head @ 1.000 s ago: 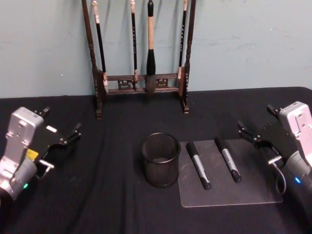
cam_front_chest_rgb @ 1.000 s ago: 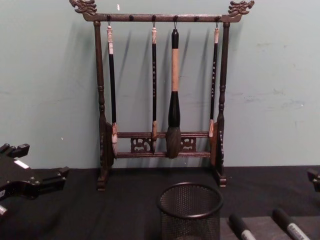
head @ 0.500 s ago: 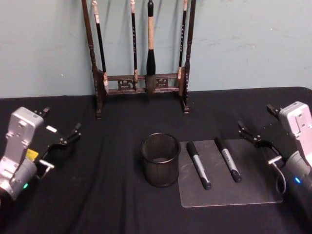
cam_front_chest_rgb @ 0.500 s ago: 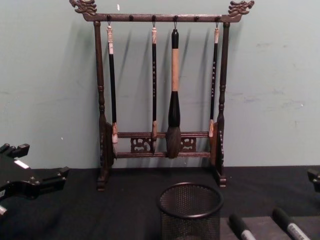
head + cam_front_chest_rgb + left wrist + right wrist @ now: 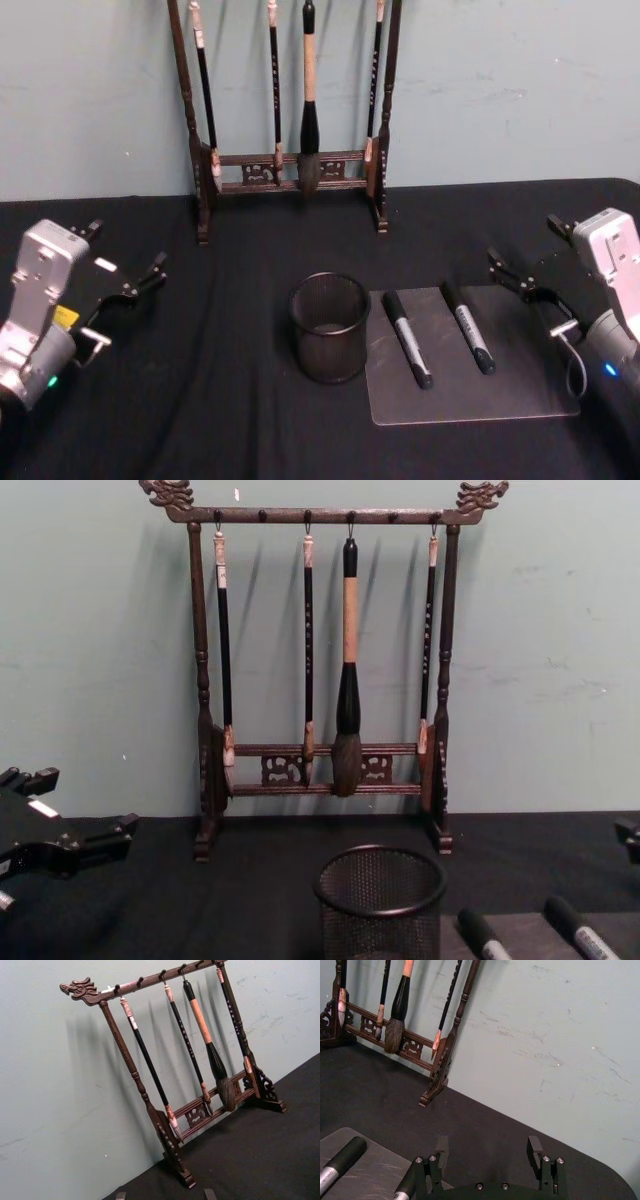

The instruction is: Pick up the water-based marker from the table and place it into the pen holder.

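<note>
From the head view, the pen holder [image 5: 329, 327] stood upright near the middle of the black table [image 5: 200, 420], with a grey mat [image 5: 500, 390] just beside it on the robot's right. Two dark markers lay on the mat, the near marker [image 5: 407, 338] close to the holder and the far marker [image 5: 468, 327] toward the right gripper [image 5: 524, 242]. That gripper hovered at the mat's right edge with fingers spread and nothing between them. The left gripper [image 5: 127, 247] hung well apart at the left, also spread and empty. The left wrist view looked at the brush rack [image 5: 170, 1125] against the wall. In the right wrist view the far marker's cap lay just left of the splayed fingers. The chest view had the holder low and central, with both caps poking in beside it. The markers looked alike (their labels were too small to read), so taking the wrong one was a real risk. A round barrel would likely roll on the smooth mat if one fingertip touched first. A careless sweep could also tip the light mesh holder.
</note>
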You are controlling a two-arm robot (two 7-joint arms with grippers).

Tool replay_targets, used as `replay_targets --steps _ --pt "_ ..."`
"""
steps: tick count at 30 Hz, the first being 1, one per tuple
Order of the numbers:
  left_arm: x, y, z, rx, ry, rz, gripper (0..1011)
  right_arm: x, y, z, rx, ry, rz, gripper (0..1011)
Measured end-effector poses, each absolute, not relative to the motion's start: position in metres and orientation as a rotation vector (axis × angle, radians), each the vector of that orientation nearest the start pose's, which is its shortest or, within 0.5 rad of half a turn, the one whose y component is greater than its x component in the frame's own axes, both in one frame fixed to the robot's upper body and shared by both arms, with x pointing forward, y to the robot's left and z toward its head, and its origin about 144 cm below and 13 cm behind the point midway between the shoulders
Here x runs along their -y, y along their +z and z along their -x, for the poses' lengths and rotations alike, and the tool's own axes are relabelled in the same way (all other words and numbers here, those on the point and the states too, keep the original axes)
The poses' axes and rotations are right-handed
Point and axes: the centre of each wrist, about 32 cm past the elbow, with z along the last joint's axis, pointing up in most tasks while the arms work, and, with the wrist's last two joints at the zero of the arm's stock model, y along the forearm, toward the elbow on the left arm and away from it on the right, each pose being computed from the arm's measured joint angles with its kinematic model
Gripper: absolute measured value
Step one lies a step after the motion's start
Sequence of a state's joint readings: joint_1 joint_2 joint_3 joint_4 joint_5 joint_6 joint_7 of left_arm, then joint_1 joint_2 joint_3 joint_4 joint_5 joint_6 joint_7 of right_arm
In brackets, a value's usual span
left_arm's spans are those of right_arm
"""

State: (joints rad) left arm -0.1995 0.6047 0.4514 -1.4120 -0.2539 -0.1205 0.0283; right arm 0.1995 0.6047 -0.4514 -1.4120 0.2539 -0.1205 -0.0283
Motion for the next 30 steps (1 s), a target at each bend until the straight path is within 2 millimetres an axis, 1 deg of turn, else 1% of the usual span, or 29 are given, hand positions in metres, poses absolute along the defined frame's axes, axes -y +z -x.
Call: replay_targets --steps 4,9,17,30 --pt "-0.310 1.140 -0.489 0.285 1.248 -0.304 1009 0.310 1.141 -0.487 0.269 -1.250 0.297 1002" --pt "-0.310 1.140 -0.489 0.285 1.248 -0.304 1009 0.309 1.143 -0.485 0.203 -1.239 0.265 1002" --pt "-0.310 1.140 -0.489 0.285 1.248 -0.304 1009 0.308 1.144 -0.490 0.089 -1.211 0.231 1002" --pt "-0.310 1.140 -0.489 0.285 1.248 -0.304 1009 0.294 1.130 -0.499 -0.009 -1.137 0.312 1002"
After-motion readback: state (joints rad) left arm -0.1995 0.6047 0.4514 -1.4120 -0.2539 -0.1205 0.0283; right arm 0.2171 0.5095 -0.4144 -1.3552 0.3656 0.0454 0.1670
